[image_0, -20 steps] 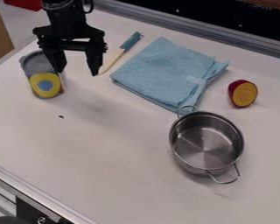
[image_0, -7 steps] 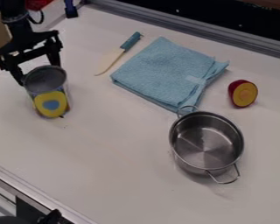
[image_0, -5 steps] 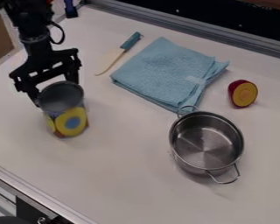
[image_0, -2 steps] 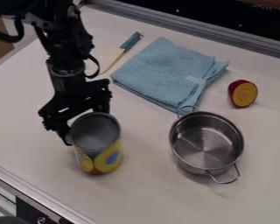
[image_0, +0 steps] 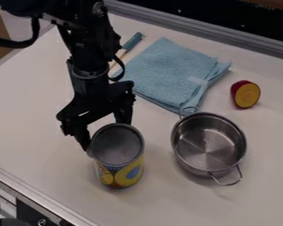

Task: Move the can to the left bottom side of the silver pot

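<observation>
The tool [image_0: 107, 135] is clamped on the can [image_0: 117, 148], its fingers either side of the upper part, so the can stands roughly upright directly beneath it. The pot [image_0: 210, 150] is to the tool's right in the view, near the can but apart from it.

The grip sits high, near the rim, so the likeliest trouble is the can swinging or tilting if its base drags on the tabletop [image_0: 37, 132]. A smooth metal side could also slip between the fingers. Carried too far right, the can could knock the pot's wall or catch the lower handle [image_0: 227, 184] and turn the pot. Let go too early, while the base is raised, it could drop and topple; opened unevenly, the fingers could nudge it off its spot.

The can's base is hard to judge: I cannot tell whether it touches the tabletop. The can hides part of the finger contact. Above the tool, the arm [image_0: 88, 50] covers part of the knife [image_0: 132, 41] and is cut off by the top edge.
</observation>
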Motion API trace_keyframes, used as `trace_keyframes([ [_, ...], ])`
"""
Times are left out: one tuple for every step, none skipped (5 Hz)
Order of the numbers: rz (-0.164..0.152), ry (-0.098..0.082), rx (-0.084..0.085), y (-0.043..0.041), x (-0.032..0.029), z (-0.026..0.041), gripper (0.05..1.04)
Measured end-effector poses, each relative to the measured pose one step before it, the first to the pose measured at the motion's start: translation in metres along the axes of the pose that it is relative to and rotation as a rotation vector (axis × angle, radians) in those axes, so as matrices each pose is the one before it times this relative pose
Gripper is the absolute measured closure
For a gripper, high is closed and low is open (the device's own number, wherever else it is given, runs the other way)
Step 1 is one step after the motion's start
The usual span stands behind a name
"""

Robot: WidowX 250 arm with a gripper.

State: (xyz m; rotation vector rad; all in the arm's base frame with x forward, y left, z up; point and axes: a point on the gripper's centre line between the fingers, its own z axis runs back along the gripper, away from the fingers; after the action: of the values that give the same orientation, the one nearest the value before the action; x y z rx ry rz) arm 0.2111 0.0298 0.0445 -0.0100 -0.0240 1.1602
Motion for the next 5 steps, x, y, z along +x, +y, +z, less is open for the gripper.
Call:
trace_keyframes([
  [0.0350, -0.0283, -0.0183, -0.00729, 0.01879, 0.00549, 0.083],
  [-0.0273, -0.0454, -0.0031, 0.00029, 0.02161, 0.01015, 0.083],
  [-0.0445, -0.0653, -0.0689, -0.00369, 0.02615, 0.00738, 0.083],
  [-0.0933, -0.0075, -0.0390, -0.00384, 0.02152, 0.00283, 0.083],
  [-0.1113, -0.0010, -0.0081, -0.00211, 0.02917, -0.00662, 0.083],
])
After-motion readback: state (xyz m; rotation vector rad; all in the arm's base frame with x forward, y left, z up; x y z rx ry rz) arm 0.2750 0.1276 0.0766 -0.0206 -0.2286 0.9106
